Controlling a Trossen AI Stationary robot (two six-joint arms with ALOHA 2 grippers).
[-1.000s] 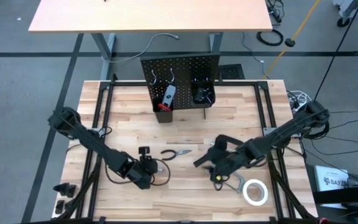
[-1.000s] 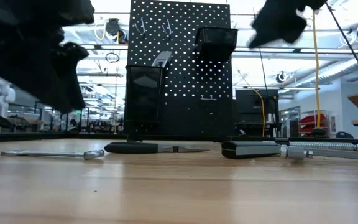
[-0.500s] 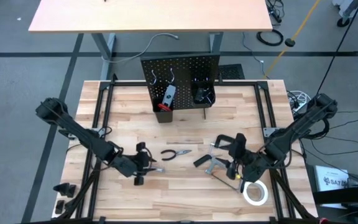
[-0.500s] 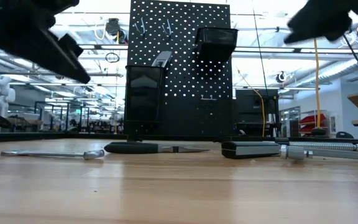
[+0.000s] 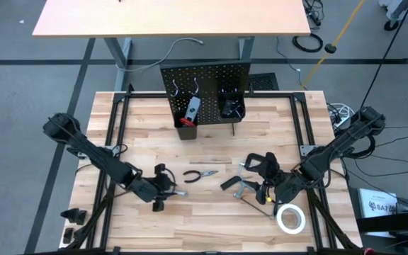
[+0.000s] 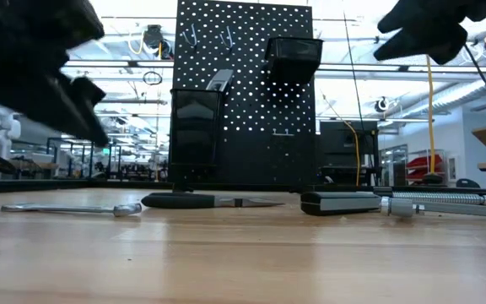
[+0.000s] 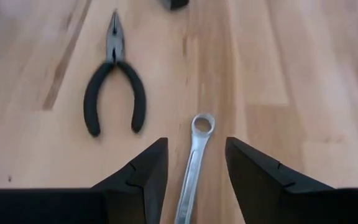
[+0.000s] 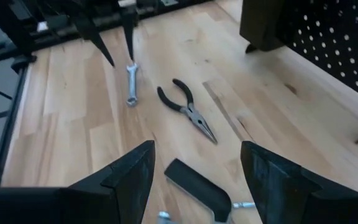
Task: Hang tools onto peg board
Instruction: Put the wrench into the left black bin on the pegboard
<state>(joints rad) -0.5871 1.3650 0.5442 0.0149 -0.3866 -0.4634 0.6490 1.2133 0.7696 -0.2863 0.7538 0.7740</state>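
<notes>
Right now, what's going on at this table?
A two-armed robot is partway through hanging tools on the peg board. Neither arm holds anything. The left tool is open and lined up over the silver wrench lying on the tabletop, with the pliers beside it. The right tool is also open, above the grey hacksaw near the tape roll. One of the board's bins already holds something red-handled, so several tools are left to hang.
</notes>
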